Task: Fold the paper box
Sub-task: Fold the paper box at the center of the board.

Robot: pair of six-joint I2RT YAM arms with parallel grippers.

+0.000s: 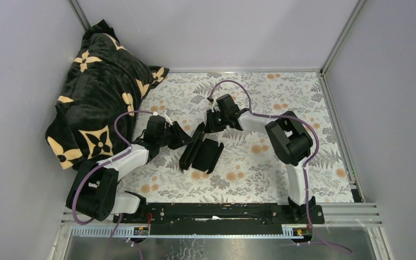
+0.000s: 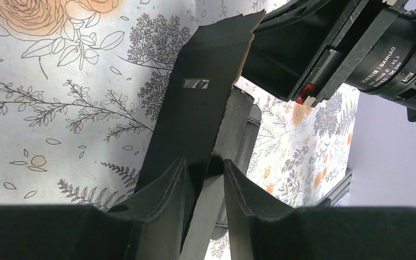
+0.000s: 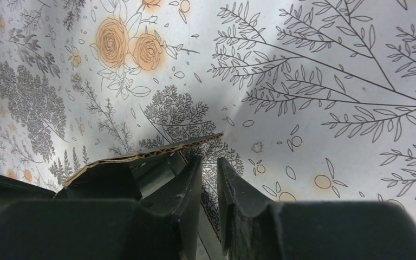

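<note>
Flower-printed cloth covered the surface [image 1: 260, 173] we worked over. Near its middle, between both arms, the paper box [image 1: 201, 153] stood half-raised. Our left tool [image 2: 205, 165] pinched one upright panel. Our right tool [image 3: 209, 161], nearly pressed together, was close to a thin flap edge at the far end. We judged it best to hold the left side steady and swing the flap slowly along its crease. Farther back on the left sat a blanket [image 1: 103, 108].

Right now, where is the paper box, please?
The paper box is at the centre of the top view, on the floral table, held by the left end effector only.
</note>
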